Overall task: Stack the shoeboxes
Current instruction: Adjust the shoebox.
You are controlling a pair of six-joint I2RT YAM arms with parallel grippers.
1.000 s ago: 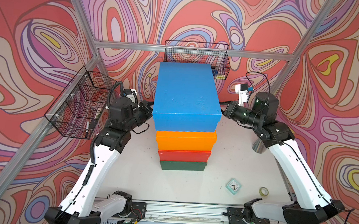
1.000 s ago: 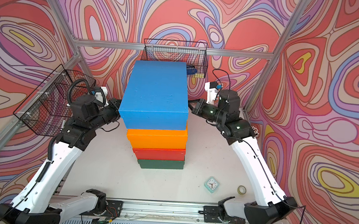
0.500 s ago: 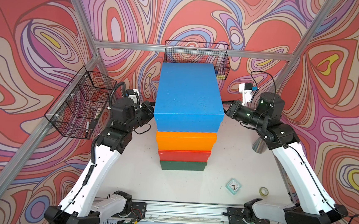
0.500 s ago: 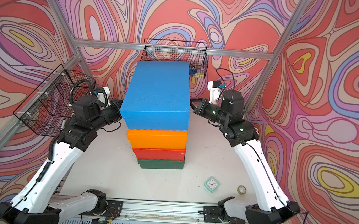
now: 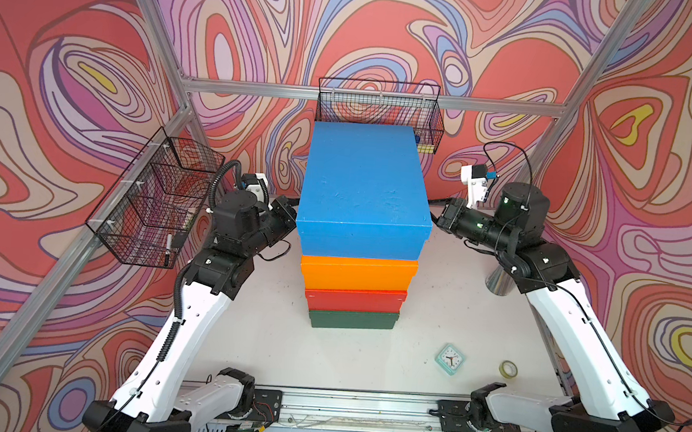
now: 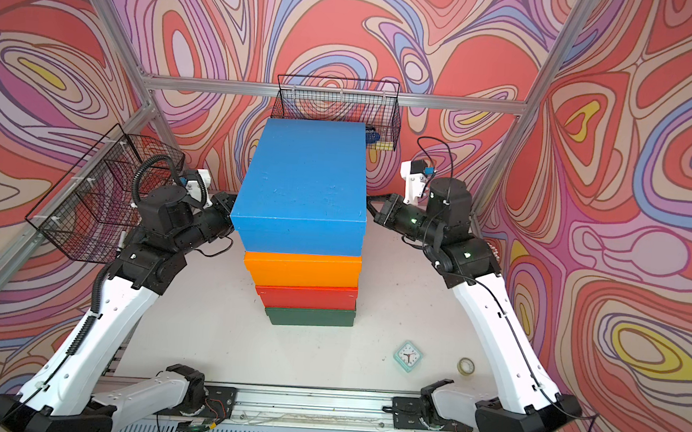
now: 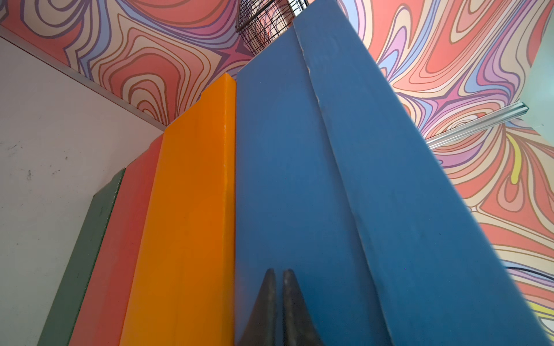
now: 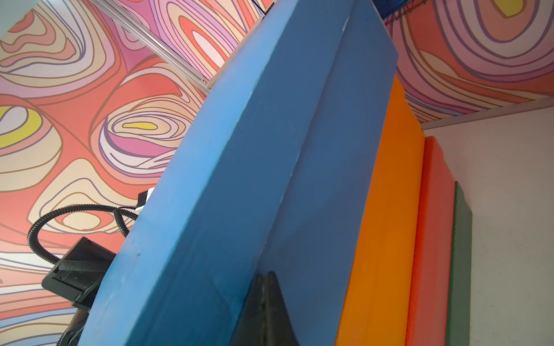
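Four shoeboxes stand in one stack mid-table in both top views: dark green point(image 5: 353, 320) at the bottom, red point(image 5: 355, 301), orange point(image 5: 359, 274), and blue point(image 5: 363, 185) on top. My left gripper point(image 7: 278, 271) is shut and empty, its tips against the blue box's left side wall point(image 7: 293, 179), below the lid edge. My right gripper point(image 8: 266, 274) is shut and empty too, with its tips against the blue box's right side wall point(image 8: 323, 179). In a top view the right gripper point(image 6: 371, 203) meets the box's right edge. The box hides the left gripper's tips there.
A mint-green clock point(image 5: 450, 358) and a tape roll point(image 5: 508, 368) lie at the front right of the table. A metal cone point(image 5: 498, 282) stands by the right arm. Wire baskets hang on the left wall point(image 5: 153, 199) and the back wall point(image 5: 379, 102).
The blue box slid slightly to the right on the stack and the right arm drew back with it. Over the last half second the blue box slid slightly toward the front, and the right arm shifted slightly with it.
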